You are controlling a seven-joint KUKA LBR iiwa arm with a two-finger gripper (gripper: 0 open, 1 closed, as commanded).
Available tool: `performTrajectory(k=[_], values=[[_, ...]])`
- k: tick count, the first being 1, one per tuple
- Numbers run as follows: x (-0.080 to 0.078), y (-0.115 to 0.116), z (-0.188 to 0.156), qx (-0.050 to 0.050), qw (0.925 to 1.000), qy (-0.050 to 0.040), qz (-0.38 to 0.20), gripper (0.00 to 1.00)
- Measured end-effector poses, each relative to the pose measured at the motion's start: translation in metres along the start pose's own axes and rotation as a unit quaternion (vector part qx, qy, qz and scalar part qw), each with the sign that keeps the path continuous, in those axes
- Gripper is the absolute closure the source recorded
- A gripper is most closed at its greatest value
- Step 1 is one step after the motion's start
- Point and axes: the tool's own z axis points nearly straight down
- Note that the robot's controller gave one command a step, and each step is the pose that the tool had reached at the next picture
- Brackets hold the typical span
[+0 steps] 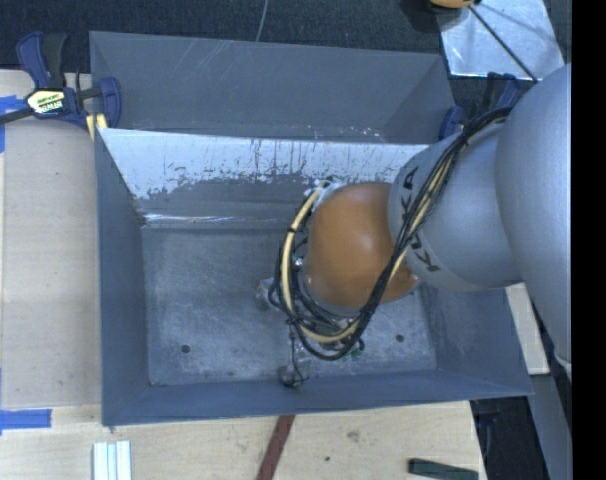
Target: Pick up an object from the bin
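Note:
My gripper (293,370) reaches down to the bin floor at the front middle, close to the front wall. Only its lower metal end shows, below the orange cover and the looped cables. A small green scrap (355,349) peeks out beside the cables just right of the gripper; I cannot tell what it is. Whatever lies directly under the cover is hidden.
The arm comes in from the right and, with its orange cover and yellow and black cables, hangs over the middle and right of the bin floor. The sloping front wall rises just in front of the gripper.

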Motion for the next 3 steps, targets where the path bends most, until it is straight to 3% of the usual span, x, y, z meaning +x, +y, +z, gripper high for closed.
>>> performTrajectory(k=[1, 2, 3], values=[[0.0, 0.0, 0.0, 0.0, 1.0, 0.0, 0.0, 0.0], [0.0, -0.048, -0.024, 0.0, 0.9994, 0.0015, -0.035, 0.0], [-0.003, -0.081, -0.026, 0.003, 0.9983, -0.0005, -0.059, 0.0]])
